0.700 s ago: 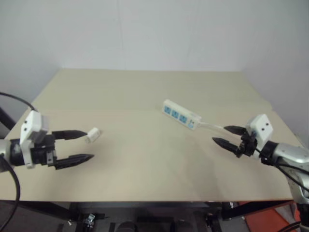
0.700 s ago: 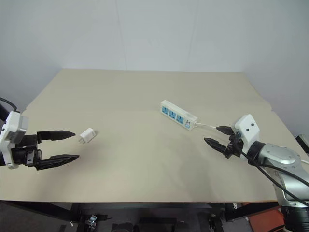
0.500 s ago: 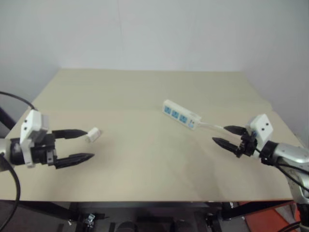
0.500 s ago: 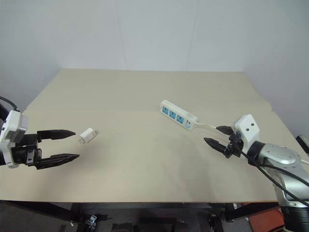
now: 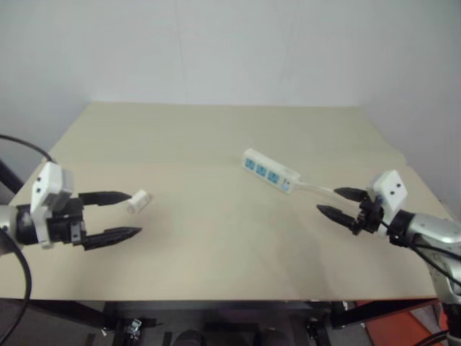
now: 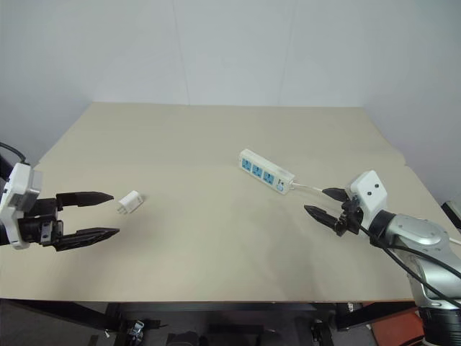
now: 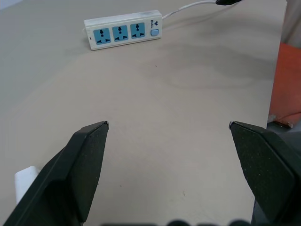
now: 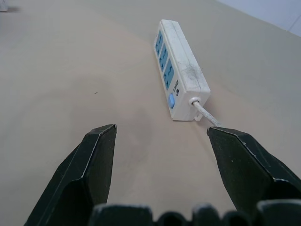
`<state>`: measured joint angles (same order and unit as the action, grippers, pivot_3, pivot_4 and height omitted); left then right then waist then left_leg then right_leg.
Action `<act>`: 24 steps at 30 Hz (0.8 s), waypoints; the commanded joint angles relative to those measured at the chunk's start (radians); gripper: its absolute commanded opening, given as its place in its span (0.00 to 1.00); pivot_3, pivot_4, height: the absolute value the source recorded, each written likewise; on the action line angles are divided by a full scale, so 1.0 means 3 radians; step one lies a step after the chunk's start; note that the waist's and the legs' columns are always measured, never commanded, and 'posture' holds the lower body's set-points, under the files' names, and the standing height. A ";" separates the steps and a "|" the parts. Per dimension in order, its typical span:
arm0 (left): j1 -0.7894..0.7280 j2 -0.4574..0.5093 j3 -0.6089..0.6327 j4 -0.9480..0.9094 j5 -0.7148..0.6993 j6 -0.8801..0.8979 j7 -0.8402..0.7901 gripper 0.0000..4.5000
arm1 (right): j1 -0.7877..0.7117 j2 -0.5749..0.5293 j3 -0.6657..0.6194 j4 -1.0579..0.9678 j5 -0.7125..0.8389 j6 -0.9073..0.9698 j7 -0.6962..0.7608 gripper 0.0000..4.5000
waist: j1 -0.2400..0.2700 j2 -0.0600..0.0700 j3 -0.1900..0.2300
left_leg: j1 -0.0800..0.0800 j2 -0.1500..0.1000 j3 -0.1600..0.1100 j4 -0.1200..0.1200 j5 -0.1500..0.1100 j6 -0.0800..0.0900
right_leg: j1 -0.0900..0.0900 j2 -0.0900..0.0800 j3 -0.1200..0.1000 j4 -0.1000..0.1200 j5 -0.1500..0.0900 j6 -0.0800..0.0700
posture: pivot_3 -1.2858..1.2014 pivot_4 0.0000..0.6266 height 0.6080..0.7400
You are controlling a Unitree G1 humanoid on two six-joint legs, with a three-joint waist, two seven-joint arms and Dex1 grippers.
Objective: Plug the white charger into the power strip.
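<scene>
Both pincers spread wide and empty above the table (image 6: 216,144).
The white charger (image 6: 130,202) lies just beside the left gripper (image 6: 102,215) tips, untouched; the power strip (image 6: 266,171) rests mid-table, its cord (image 6: 313,189) running toward the right gripper (image 6: 323,202); charger and strip lie well apart.

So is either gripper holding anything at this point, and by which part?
Nothing is held. The left gripper is open near the white charger; the right gripper is open short of the power strip.
</scene>
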<state>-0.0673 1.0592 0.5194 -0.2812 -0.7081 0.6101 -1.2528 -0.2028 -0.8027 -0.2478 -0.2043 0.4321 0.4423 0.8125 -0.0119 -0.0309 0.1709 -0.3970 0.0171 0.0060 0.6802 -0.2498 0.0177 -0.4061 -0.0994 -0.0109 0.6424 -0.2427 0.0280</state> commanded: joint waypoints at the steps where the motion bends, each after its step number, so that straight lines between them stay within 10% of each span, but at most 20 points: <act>1: -0.0045 0.0015 0.0031 -0.0025 -0.0034 -0.0047 0.0012 1.00 | -0.0053 -0.0001 -0.0068 -0.0040 0.0001 -0.0108 0.0008 0.82 | 0.0000 0.0000 0.0000 | 0.0000 0.0000 0.0000 0.0000 0.0000 0.0000 | 0.0000 0.0000 0.0000 0.0000 0.0000 0.0000 | 0.52 0.24 1.00; 15: -0.0224 -0.0027 -0.0147 0.0004 -0.0045 -0.0076 0.0048 1.00 | -0.0221 0.0058 0.0055 0.0095 -0.0101 -0.0165 0.0012 0.82 | 0.0000 0.0000 0.0000 | 0.0000 0.0000 0.0000 0.0000 0.0000 0.0000 | 0.0000 0.0000 0.0000 0.0001 0.0000 0.0000 | 0.52 0.24 1.00; 24: -0.0721 -0.0163 -0.0589 0.0168 0.0021 -0.0151 0.0052 1.00 | -0.0815 0.0225 0.0662 0.0927 -0.1019 -0.0608 -0.0435 0.82 | -0.0010 0.0000 0.0000 | -0.0001 0.0000 0.0008 -0.0001 0.0000 0.0000 | -0.0003 0.0002 0.0002 0.0000 0.0000 0.0000 | 0.52 0.24 1.00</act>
<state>-0.2591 1.0118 0.3468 -0.2265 -0.7046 0.5875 -1.2361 -0.4126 -0.7387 -0.0513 0.0528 0.1759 0.3005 0.7310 -0.0148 -0.0310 0.1709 -0.3972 0.0170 0.0093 0.6800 -0.2498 0.0177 -0.4071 -0.0987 -0.0101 0.6426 -0.2426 0.0279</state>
